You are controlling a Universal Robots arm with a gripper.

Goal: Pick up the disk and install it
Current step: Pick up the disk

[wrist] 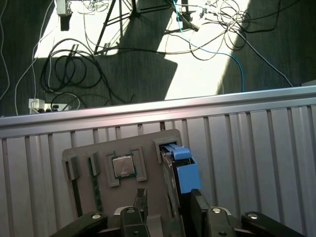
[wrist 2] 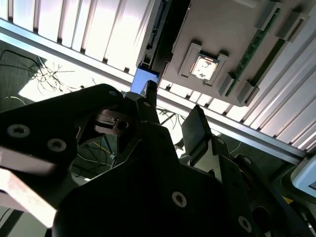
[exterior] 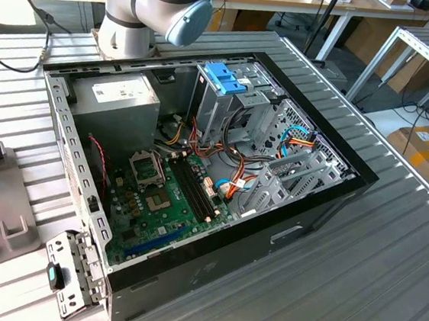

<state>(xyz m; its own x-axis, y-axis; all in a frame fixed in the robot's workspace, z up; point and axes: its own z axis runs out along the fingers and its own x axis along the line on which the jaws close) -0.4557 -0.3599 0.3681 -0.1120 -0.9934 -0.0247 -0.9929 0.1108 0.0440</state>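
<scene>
In the first wrist view the disk stands on edge in a slot of a grey holder tray, its blue rail uppermost and its silver body beside it. My gripper is open just above it. One black finger is to one side and the other finger is over the blue rail's end, and neither is closed on the disk. The second wrist view shows the same gripper with the disk's blue end beyond the fingertips. In the exterior view the open computer case lies on the table.
The tray also holds a processor chip and a memory stick. It sits near the ribbed table's edge, with cables on the floor beyond. Inside the case are a drive cage with a blue top, a grey power supply and a motherboard.
</scene>
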